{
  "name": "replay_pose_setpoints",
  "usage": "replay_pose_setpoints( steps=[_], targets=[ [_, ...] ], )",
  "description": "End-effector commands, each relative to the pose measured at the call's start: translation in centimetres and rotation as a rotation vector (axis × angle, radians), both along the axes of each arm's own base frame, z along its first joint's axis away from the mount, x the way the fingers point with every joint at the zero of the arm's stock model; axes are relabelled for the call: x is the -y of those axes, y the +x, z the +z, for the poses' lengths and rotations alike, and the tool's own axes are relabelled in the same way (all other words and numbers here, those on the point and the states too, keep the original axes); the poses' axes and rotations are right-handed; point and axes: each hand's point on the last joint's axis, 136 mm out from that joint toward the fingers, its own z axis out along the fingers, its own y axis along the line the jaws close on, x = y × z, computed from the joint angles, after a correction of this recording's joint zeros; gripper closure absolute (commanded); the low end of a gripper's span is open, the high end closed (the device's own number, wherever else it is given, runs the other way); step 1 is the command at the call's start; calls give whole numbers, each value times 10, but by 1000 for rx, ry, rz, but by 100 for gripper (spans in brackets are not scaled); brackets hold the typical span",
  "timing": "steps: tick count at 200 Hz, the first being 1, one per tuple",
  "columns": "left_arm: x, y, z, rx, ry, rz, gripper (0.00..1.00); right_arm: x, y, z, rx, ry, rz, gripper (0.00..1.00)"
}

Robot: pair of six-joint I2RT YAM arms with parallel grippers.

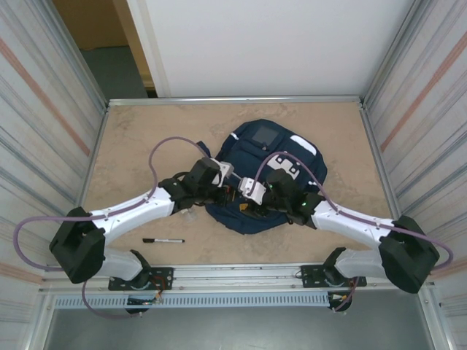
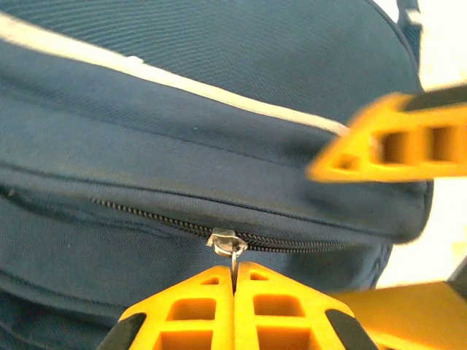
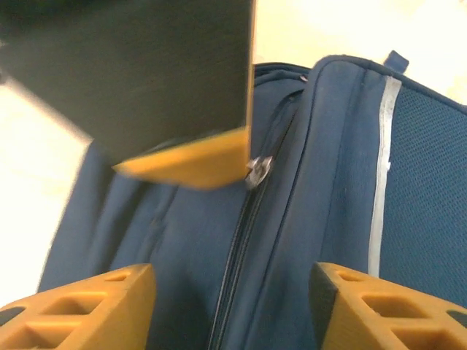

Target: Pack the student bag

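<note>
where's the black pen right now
In the top view the black pen lies flat on the table, at its near-left part, between the left arm and the near edge, left of the student bag.

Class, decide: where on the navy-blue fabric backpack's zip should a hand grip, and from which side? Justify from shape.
Grip the small silver metal pull tab, pinching across it from the side facing away from the navy-blue fabric backpack. It juts clear of the dark zipper track; the slider sits flush.
</note>
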Motion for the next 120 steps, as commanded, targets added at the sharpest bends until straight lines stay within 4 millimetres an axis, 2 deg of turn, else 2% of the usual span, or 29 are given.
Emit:
replay_pose_setpoints(
  steps=[1,18,36,53,71,95,100,110,115,120],
  targets=[
    [23,-7,33,27,-114,-42,100,5,11,-2,63,-77,-16,67],
    [13,-4,41,79,-106,-15,100,15,-2,-6,45,-180,41,100],
    [-22,8,33,119,18,94,100,26,-15,5,70,-203,81,100],
    [-56,21,16,75,90,175,100,31,-30,13,107,-197,159,100],
    [-83,38,-3,49,117,224,100,34,-29,16,133,-209,162,100],
    [-119,68,-17,82,223,317,100,38,-21,1,141,-300,146,100],
    [-119,72,-18,86,237,316,100,37,-21,-1,136,-303,147,100],
    [-102,74,-13,80,197,259,100,32,-24,1,120,-283,162,100],
    [-90,72,-9,78,162,227,100,29,-27,3,110,-261,176,92],
    [-77,69,-5,79,125,188,100,25,-29,8,102,-232,182,80]
  ],
)
